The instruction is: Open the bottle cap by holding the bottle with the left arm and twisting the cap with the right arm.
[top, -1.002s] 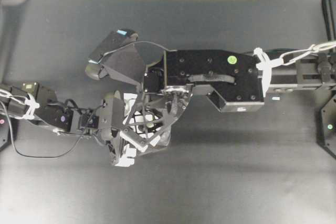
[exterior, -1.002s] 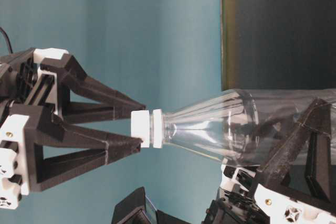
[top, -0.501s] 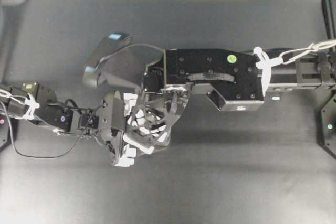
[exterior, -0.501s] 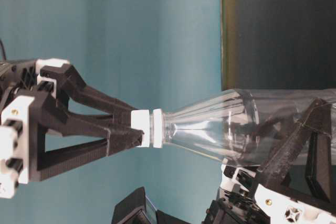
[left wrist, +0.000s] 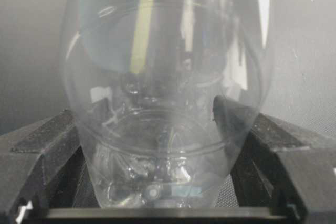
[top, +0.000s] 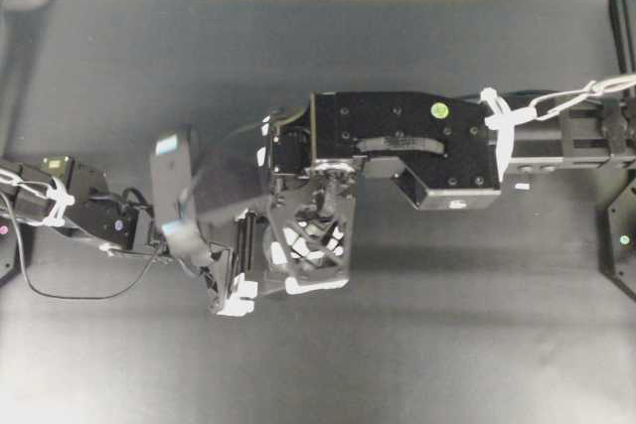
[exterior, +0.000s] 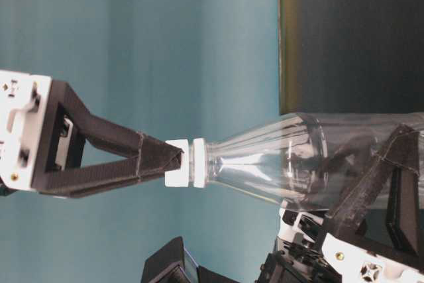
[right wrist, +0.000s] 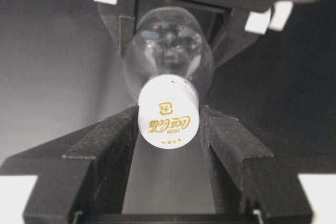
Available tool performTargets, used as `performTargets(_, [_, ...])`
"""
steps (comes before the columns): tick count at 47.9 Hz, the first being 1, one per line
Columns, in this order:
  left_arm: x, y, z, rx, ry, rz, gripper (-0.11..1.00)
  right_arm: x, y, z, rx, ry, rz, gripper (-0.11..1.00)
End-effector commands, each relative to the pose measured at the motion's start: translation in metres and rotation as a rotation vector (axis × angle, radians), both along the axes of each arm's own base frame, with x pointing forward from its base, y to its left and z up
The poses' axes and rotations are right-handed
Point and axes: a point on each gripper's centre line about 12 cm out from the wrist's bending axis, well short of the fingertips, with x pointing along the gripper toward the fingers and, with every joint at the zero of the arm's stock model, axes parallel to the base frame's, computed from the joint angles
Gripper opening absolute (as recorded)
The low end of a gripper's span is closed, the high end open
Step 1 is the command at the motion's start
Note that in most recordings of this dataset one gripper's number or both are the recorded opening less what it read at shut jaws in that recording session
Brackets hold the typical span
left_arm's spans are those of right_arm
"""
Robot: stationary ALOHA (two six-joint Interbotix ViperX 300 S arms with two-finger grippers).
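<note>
Bottle over dark matte tabletop, teal wall behind.

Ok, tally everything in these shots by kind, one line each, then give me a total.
Bottle: 1
Cap: 1
Robot tools: 2, the left tool around the bottle body, the right tool closed on the cap
Table: 1
Total: 5

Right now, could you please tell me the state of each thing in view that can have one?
bottle: empty, clamped around its body.
bottle cap: on the neck, pinched from both sides.
left gripper: shut on the bottle.
right gripper: shut on the bottle cap.
</note>
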Motion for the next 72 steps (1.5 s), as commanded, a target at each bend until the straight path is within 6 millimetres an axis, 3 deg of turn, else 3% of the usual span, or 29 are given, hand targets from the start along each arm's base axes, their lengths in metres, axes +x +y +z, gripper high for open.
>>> performTargets(1, [-0.0017, -0.0047, -0.0024, -0.005, 0.011, -0.012, 0.81, -0.0018, 0.011, 0.0002, -0.019, -0.021, 0.116, 0.38])
performTargets(26, [-0.0019, -0.0071, -0.0028, -0.004, 0.011, -0.02, 0.81, -0.0038, 0.0197, 0.006, -0.123, -0.066, 0.557, 0.38])
performTargets(68, [-0.0005, -0.0072, -0.0017, -0.003, 0.007, -0.02, 0.81, -0.0073, 0.0172, 0.0043, -0.108, -0.058, 0.42, 0.38])
performTargets(72, [-0.0006, -0.0072, -0.0019, -0.004, 0.008, -0.02, 0.81, -0.0074, 0.0176, 0.005, -0.118, -0.063, 0.398, 0.52])
